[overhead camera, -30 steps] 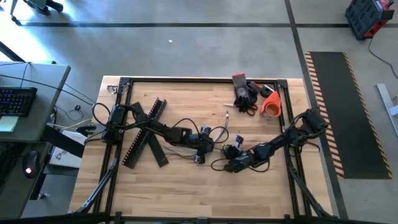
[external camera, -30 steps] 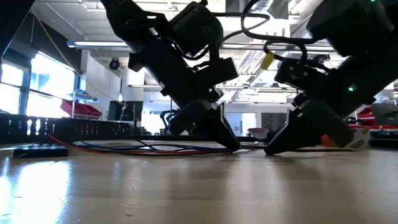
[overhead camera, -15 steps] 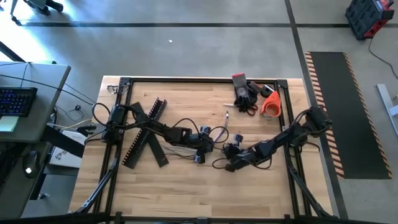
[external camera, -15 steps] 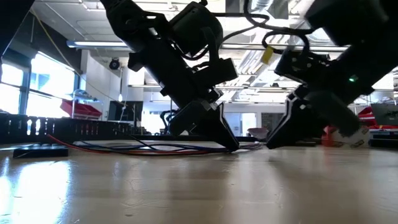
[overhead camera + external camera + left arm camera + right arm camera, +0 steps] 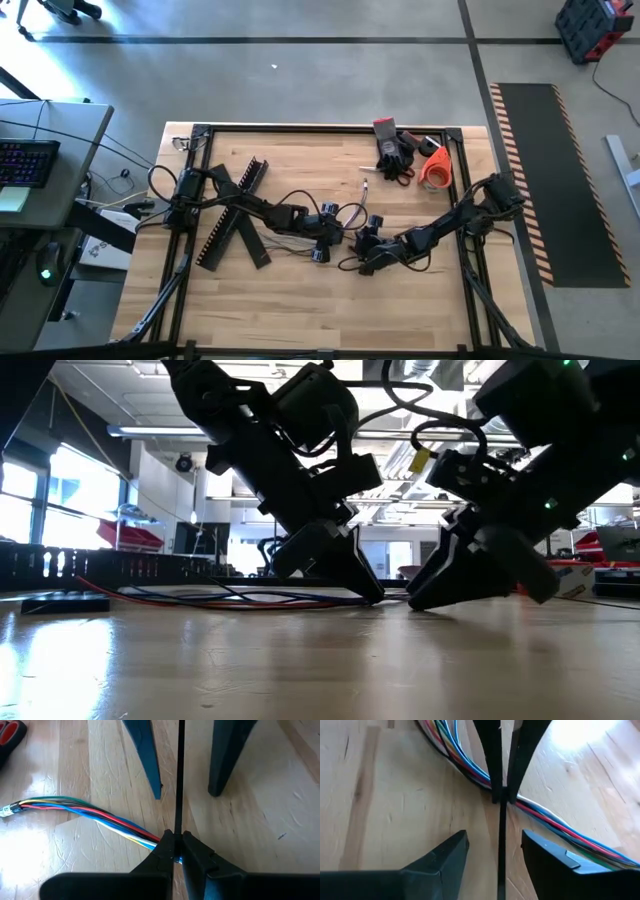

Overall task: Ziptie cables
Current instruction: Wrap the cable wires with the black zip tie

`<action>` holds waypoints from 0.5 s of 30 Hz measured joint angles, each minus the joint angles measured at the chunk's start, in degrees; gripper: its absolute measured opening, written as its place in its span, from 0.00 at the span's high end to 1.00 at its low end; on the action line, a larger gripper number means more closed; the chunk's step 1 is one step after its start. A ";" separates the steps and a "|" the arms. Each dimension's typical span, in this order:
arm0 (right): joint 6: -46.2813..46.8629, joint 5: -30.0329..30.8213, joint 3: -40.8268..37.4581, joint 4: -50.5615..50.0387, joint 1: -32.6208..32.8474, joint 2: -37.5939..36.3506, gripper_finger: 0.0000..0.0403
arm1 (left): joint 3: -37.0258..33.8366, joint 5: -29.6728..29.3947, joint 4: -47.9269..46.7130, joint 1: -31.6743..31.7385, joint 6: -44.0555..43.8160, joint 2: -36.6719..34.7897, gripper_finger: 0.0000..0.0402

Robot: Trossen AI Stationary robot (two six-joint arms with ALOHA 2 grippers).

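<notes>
Pinching a thin black zip tie hard between its closed fingertips, the left gripper point(image 5: 174, 851) is pressing down near the middle of the wooden table point(image 5: 300, 300). The thin black zip tie point(image 5: 179, 775) is running straight away from that same pinch point, out between the two spread fingers of the other arm. Seen from the right wrist, the left gripper's dark fingers point(image 5: 492, 760) are meeting by the bundle point(image 5: 465, 762), while the right gripper point(image 5: 495, 845) is sitting open with the black strip point(image 5: 501, 850) lying in the gap between its fingers, touching neither as far as can be told.

Spreading outward from near the grip, the coloured wires, red, blue, green, yellow and white, are lying flat on the wood and curving off to one side. In the low view both grippers point(image 5: 350, 575) point(image 5: 445, 585) are tilting toward each other with tips close to the tabletop. From above, the cables point(image 5: 300, 200) are looping around the centre, the slotted black bars point(image 5: 235, 215) are lying nearer the left arm, and an orange tape roll point(image 5: 435, 168) and black gloves point(image 5: 397, 150) are resting at the far right corner.
</notes>
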 joint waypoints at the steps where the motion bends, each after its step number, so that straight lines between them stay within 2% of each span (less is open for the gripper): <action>1: 0.30 0.35 0.06 0.68 0.01 0.48 0.57 | 0.00 0.04 0.00 0.00 -0.06 0.00 1.00; 7: 2.85 3.35 0.06 1.58 -0.33 1.20 0.64 | 0.00 0.10 0.00 -0.02 -0.50 0.00 1.00; 15: 3.91 -4.61 0.14 1.60 -3.93 1.07 0.72 | 0.00 0.42 0.03 -0.04 -0.54 0.00 1.00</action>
